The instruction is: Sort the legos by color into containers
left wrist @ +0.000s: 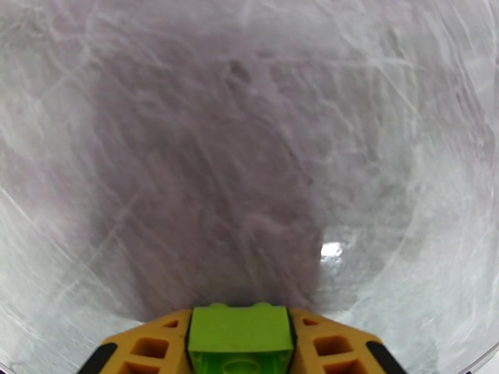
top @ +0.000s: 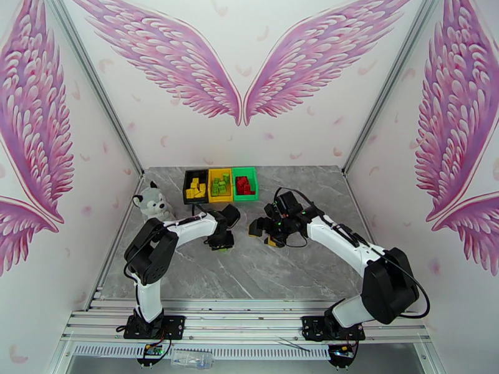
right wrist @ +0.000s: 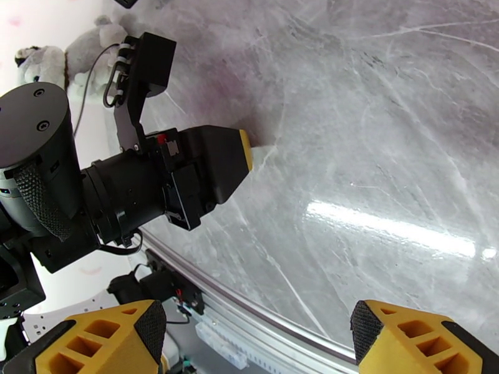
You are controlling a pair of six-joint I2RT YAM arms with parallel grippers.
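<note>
A light green lego point(left wrist: 240, 336) sits clamped between the orange fingers of my left gripper point(left wrist: 240, 331), close above the grey marble table point(left wrist: 249, 151). From above, the left gripper point(top: 221, 243) points down at the table's middle, in front of the containers. The black bin point(top: 187, 189) holds yellow legos point(top: 197, 188), the yellow bin point(top: 211, 176) holds green ones point(top: 219, 186), and the green bin point(top: 254, 176) holds red ones point(top: 244, 185). My right gripper point(top: 267, 237) hovers just right of the left one. Its fingers point(right wrist: 106, 344) stand wide apart with nothing between them.
A grey-white plush husky point(top: 151, 204) sits at the table's left edge, beside the left arm's elbow. The left arm's wrist point(right wrist: 187, 169) crosses the right wrist view. Aluminium rails point(top: 249, 325) run along the near edge.
</note>
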